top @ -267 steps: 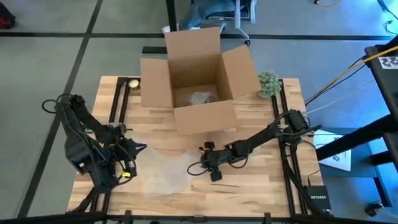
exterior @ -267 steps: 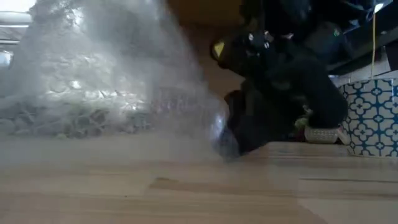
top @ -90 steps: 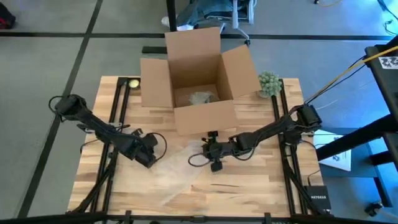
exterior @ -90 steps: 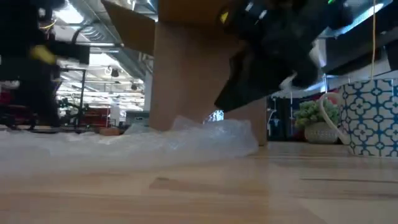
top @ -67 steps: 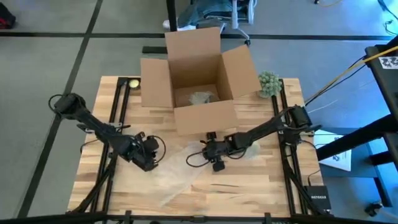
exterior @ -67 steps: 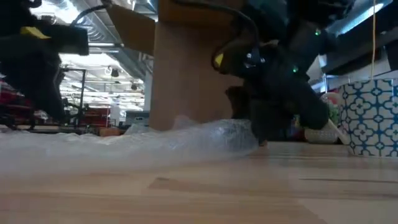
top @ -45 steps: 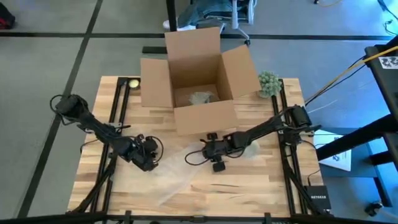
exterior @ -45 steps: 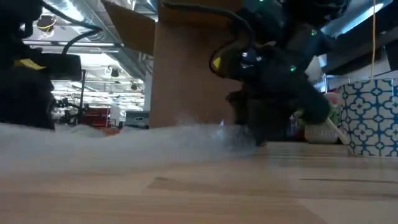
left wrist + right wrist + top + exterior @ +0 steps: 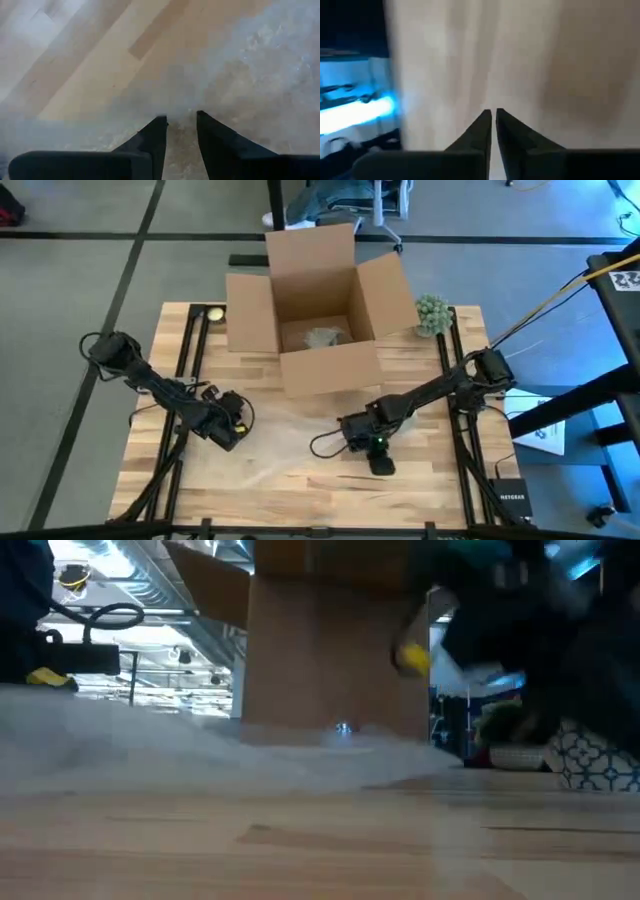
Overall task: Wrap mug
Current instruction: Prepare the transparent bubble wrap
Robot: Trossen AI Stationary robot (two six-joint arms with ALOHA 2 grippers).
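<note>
I see my left gripper (image 9: 180, 117) narrowly parted over bubble wrap (image 9: 290, 445); right gripper (image 9: 493, 114) nearly closed, empty.

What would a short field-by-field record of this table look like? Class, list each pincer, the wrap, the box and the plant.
left pincer: low over the wrap's left edge, fingers slightly apart, in the high view
right pincer: over bare wood at the wrap's right side, fingers nearly together
bubble wrap: spread flat on the table in front of the box
cardboard box: open, flaps up, crumpled wrap inside
small plant: right of the box
mug: not visible
</note>
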